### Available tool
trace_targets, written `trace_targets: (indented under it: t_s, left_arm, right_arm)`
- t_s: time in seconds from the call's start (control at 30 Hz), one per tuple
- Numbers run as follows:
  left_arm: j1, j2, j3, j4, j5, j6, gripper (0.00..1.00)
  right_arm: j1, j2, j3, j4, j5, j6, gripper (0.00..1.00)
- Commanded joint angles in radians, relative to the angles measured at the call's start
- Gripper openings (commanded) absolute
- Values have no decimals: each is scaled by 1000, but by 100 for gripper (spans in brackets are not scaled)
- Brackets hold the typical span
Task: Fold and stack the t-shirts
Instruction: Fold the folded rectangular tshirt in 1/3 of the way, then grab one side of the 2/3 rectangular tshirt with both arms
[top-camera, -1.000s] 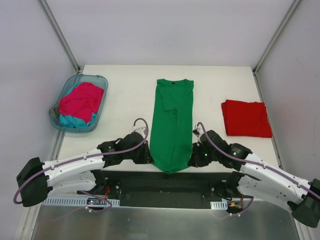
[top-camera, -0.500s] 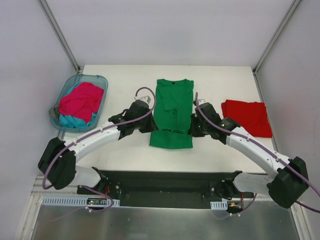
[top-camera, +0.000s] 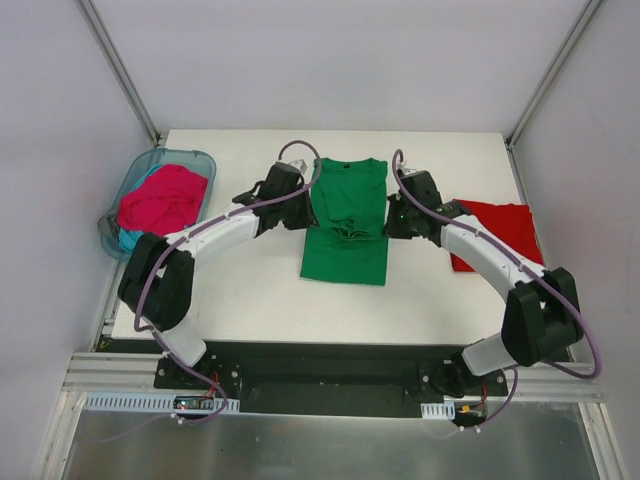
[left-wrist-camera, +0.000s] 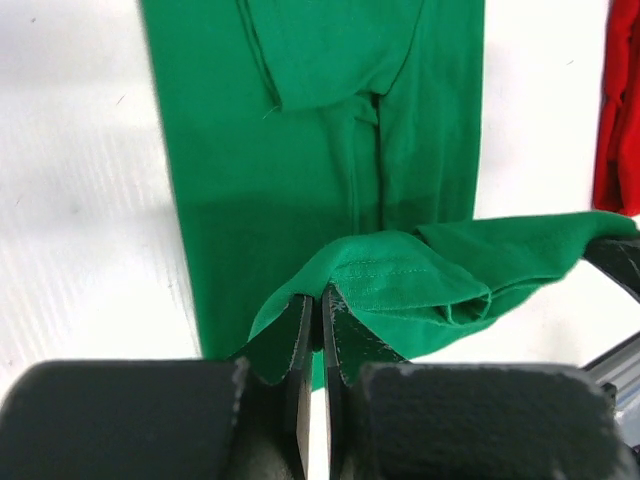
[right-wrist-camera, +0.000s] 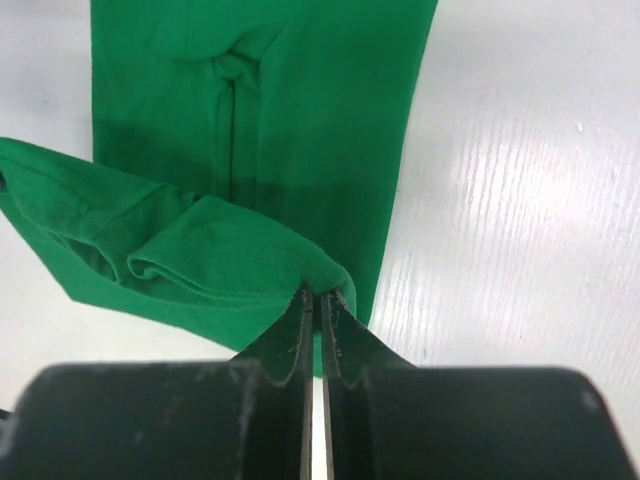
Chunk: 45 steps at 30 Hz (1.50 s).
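Note:
The green t-shirt (top-camera: 345, 225) lies lengthwise in the middle of the table, its sides folded in, neck at the far end. Its bottom hem is lifted and doubled back over the body. My left gripper (top-camera: 303, 212) is shut on the hem's left corner (left-wrist-camera: 330, 285). My right gripper (top-camera: 390, 222) is shut on the hem's right corner (right-wrist-camera: 318, 275). Both hold the hem just above the shirt's middle. A folded red t-shirt (top-camera: 500, 235) lies at the right, partly behind my right arm. Pink (top-camera: 160, 200) and teal (top-camera: 132, 240) shirts sit crumpled in the bin.
A translucent blue bin (top-camera: 195, 160) stands at the table's left edge. The red shirt's edge shows in the left wrist view (left-wrist-camera: 618, 120). White walls with metal posts close in the back and sides. The white table (top-camera: 250, 300) is bare at the front.
Both grippers have carried the green shirt's bottom hem from the near table edge toward the far end, folding the lower half up over the body. Both arms now stretch far out.

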Motion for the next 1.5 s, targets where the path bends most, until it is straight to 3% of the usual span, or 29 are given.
trace_targets:
  t_s: [0.0,0.37,0.57,0.67,0.77,0.8,0.93,1.23,1.47]
  left_arm:
    - [37,70,87,16,101,55,0]
    - [73,219,142,16,127,41,0]
    - [88,282,172,8,119,23,2]
    - [94,273,175,3,104,14,25]
    - [96,226,175,5,83,17,76]
    - [97,206,170,5,81,17,99]
    - [96,92,98,5,98,3,99]
    - [87,-188,-244,45,155,-37,99]
    - [68,-224,-422,143,230,-88,99]
  right_arm:
    - [-42,82,84,52,-77,-42,1]
    - [-86,249,150,74,-102,-26,1]
    - [-107,335,177,109,-95,-27,9]
    - [-118,358,194,107,-97,-26,19]
    - [-122,341,205,91,-83,-21,57]
    - [-124,327,206,78,-74,-21,64]
    - [-121,219,168,40,-71,-19,96]
    - [-93,-119,-223,161,-242,40,96]
    - [-79,-259,-480,280,-285,119,96]
